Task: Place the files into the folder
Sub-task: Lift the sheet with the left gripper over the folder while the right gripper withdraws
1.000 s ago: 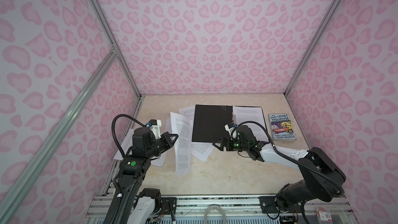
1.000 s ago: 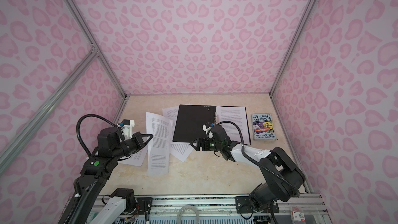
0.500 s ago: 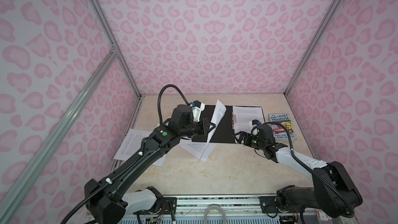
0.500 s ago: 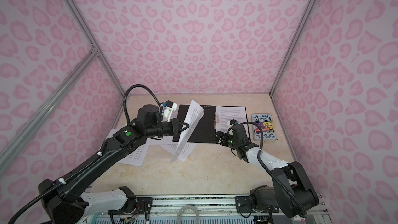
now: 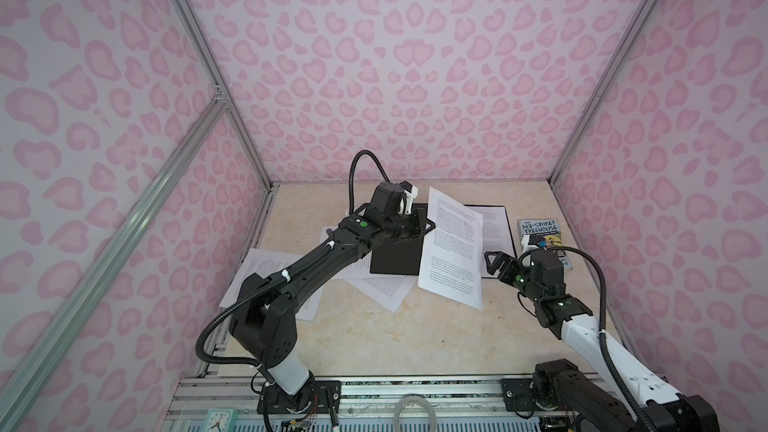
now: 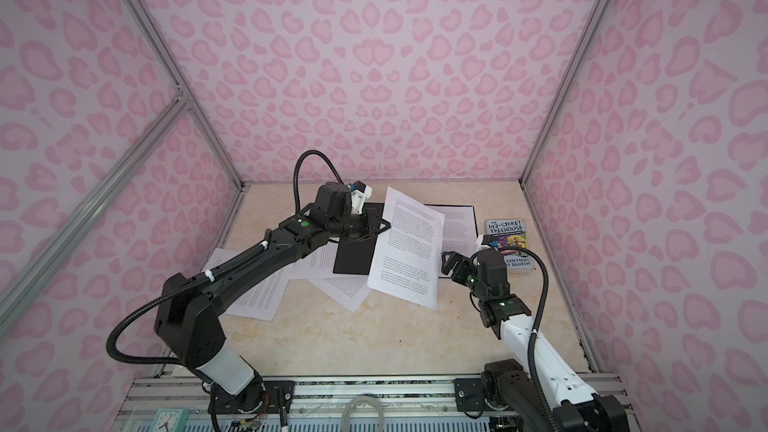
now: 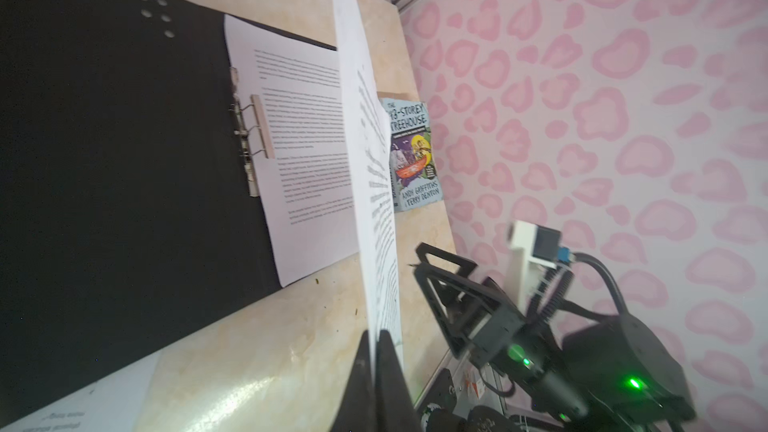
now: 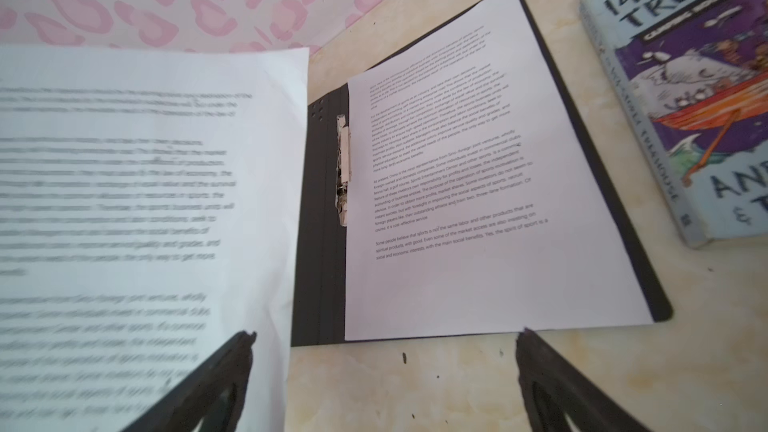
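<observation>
Where the left gripper [image 5: 429,225] reaches over the open folder [image 5: 395,261], one printed sheet [image 5: 451,251] is pinched between its jaws at the middle of a long edge and is carried tilted above the worktop [image 5: 415,338]. The sheet's long axis is set from the back wall towards the front rail, and its printed face is turned towards the right gripper [image 5: 493,263]; in the left wrist view it is seen nearly edge-on.

The folder is laid flat and open, black inside upward, long axis left to right, with a metal clip [image 7: 254,139] at the spine. On its right half one filed sheet [image 8: 478,184] is lodged squarely; the left half is bare. Further loose sheets [image 5: 270,280] are fanned on the worktop at the folder's left and near edge.

The right gripper's jaws are spread wide with nothing between them, near the folder's near right corner. A paperback book [image 5: 540,229] is laid just right of the folder. The pale marbled worktop is enclosed by pink-patterned walls [image 5: 395,76].
</observation>
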